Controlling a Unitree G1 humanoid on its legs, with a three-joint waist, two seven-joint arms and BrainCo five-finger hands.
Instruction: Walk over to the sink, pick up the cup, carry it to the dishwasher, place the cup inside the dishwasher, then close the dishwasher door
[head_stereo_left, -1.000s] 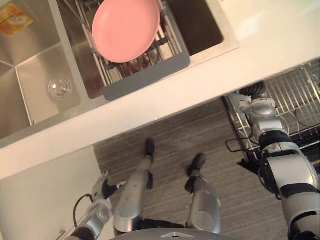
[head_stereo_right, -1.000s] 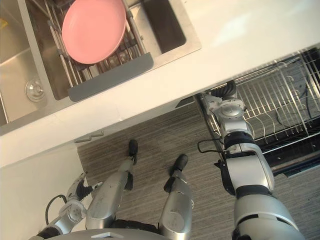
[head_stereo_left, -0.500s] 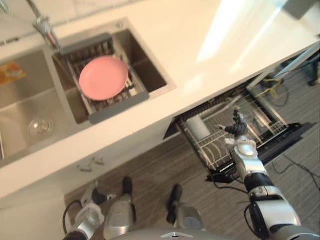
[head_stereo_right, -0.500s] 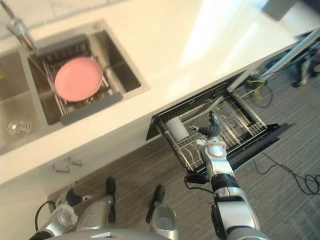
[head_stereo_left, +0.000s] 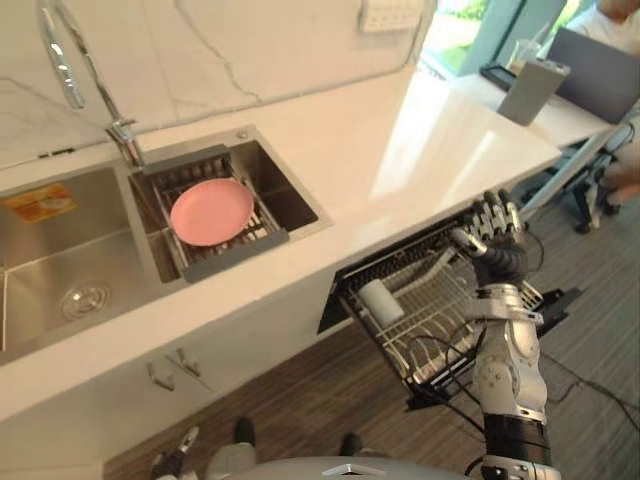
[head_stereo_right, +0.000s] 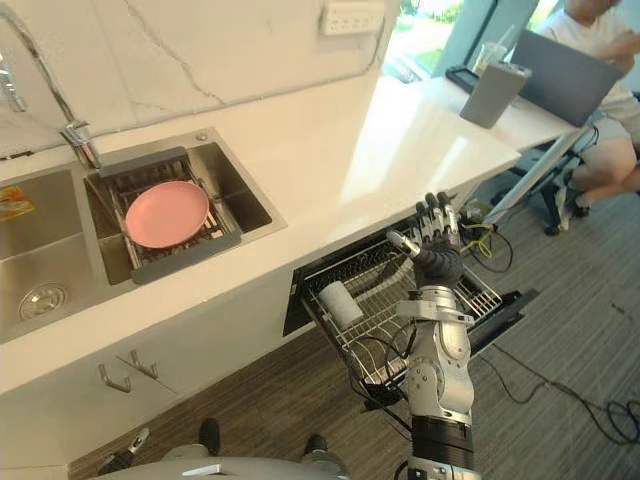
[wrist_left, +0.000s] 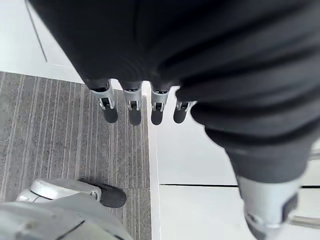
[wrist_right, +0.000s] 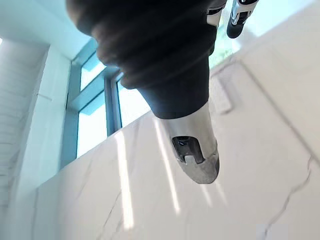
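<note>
A white cup (head_stereo_right: 338, 300) lies on its side in the pulled-out wire rack (head_stereo_right: 400, 330) of the dishwasher under the counter. The dishwasher door (head_stereo_right: 508, 306) hangs open beyond the rack. My right hand (head_stereo_right: 438, 240) is raised above the rack's far side, well above counter height, fingers straight and spread, holding nothing; it is apart from the cup. In the right wrist view its thumb (wrist_right: 196, 155) points at a marble wall. My left hand (wrist_left: 131, 107) hangs low by the floor with straight fingers and is empty.
A pink plate (head_stereo_left: 211, 211) rests in a grey drying rack (head_stereo_left: 235, 255) over the steel sink (head_stereo_left: 70, 290), with the tap (head_stereo_left: 70, 70) behind. A person (head_stereo_right: 600, 60) sits with a laptop at the counter's far right end. Cables (head_stereo_right: 600, 415) lie on the floor there.
The camera has tilted up, so the whole picture shifted. My right hand has risen from the rack to above it, with fingers spread. The cup stays in the rack.
</note>
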